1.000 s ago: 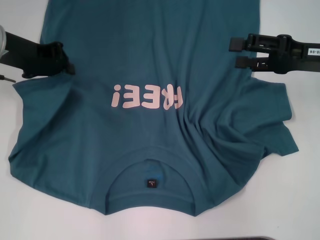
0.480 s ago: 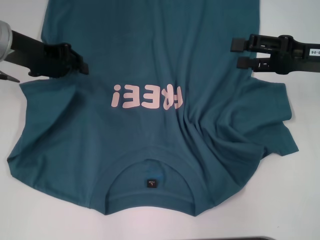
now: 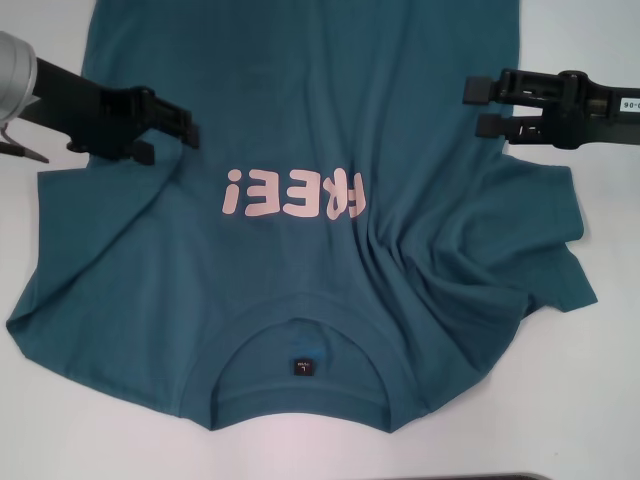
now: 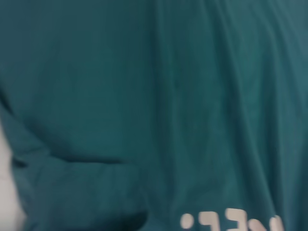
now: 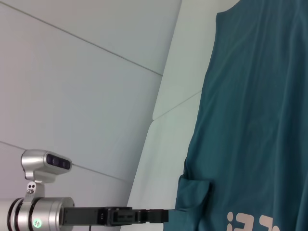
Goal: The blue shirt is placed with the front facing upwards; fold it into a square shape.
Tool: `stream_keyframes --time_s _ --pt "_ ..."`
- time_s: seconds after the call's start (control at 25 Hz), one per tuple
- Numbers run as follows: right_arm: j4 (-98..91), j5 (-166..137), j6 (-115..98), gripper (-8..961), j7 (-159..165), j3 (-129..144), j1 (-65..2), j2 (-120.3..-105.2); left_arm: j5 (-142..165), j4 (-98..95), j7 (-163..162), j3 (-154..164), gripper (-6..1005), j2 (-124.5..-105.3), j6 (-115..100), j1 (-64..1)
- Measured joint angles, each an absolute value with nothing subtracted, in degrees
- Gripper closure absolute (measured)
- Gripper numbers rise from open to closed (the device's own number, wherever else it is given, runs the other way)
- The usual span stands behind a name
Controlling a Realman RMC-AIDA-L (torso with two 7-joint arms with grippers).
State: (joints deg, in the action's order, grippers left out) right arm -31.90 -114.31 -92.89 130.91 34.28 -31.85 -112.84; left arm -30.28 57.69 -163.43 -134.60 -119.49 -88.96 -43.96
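Observation:
The blue shirt (image 3: 300, 120) lies front up on the white table, its collar (image 3: 300, 405) toward me and the pale "FREE!" print (image 3: 295, 193) upside down. At the shirt's left side, by the armpit, my left gripper (image 3: 188, 130) is open over a fold of cloth. That fold shows in the left wrist view as a bunched ridge (image 4: 82, 168). The right wrist view shows the left gripper (image 5: 163, 216) far off at the shirt's edge (image 5: 192, 192). Over the shirt's right side edge my right gripper (image 3: 478, 107) is open, its fingers apart.
Bare white table (image 3: 600, 400) shows on both sides of the shirt and along the near edge. The right sleeve (image 3: 540, 260) lies rumpled with deep creases. A pale panelled wall (image 5: 72, 86) rises behind the table.
My left gripper has moved right, inward over the shirt, drawing the left side edge and sleeve cloth with it. The right gripper has stayed put.

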Motion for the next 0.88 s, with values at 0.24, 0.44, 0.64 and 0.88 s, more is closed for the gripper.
stream_keyframes --time_s 0.24,0.44,0.64,0.88 --pt "-31.9 -114.3 -92.9 12 130.9 34.3 -32.0 -112.85 -30.9 59.6 -162.5 -135.2 318 -117.94 -88.6 -41.8" --pt "-31.9 -114.4 -92.9 13 131.0 34.6 -32.0 -112.69 -30.9 59.1 -161.4 -135.3 320 -114.92 -85.4 -38.0" --pt "-31.9 -114.4 -92.5 13 130.9 34.7 -31.9 -112.58 -31.1 58.3 -160.8 -135.4 322 -113.74 -82.0 -34.7" --pt "-31.9 -114.3 -92.4 13 131.0 34.7 -32.1 -112.58 -30.8 57.1 -159.9 -135.4 322 -113.78 -81.1 -34.1"
